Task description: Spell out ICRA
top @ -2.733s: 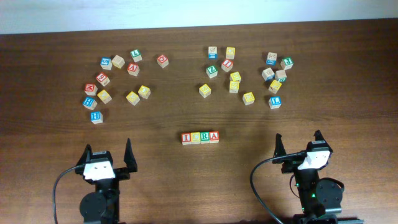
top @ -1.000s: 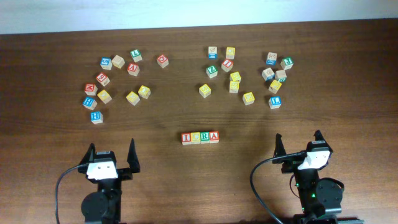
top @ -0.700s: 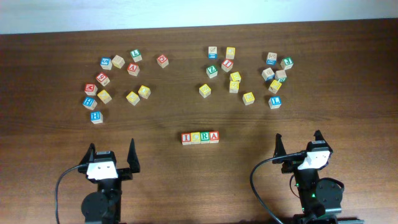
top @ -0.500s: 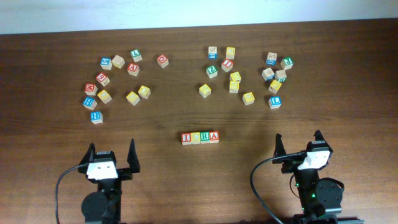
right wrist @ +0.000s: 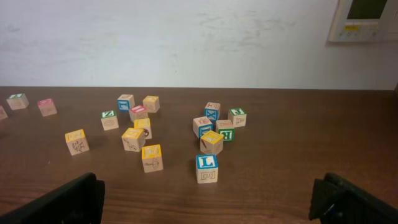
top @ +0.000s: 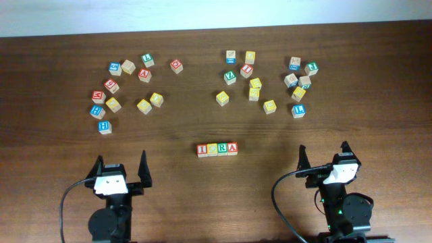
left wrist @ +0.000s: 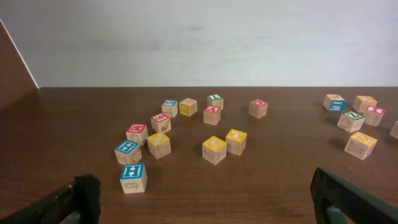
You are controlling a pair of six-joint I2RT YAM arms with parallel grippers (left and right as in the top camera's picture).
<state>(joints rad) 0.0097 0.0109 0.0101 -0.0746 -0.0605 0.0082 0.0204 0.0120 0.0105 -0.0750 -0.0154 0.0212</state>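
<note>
1. Lately only the left pincer (top: 121, 159) has eased slightly right; the loose blocks (top: 150, 102) lie unchanged.
2. Left and right pincer (top: 323, 148) both gape wide, holding nothing.
3. Four-block row (top: 217, 149), seemingly reading ICRA, sits mid-desk (top: 202, 196), untouched.

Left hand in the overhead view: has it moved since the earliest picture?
Yes. The left hand has shifted slightly to the right, toward the ICRA row, which stayed in place.

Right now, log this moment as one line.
state: ICRA row spelled, four blocks side by side | left gripper: open, empty | right gripper: open, empty | loose blocks: scattered beyond row
</note>
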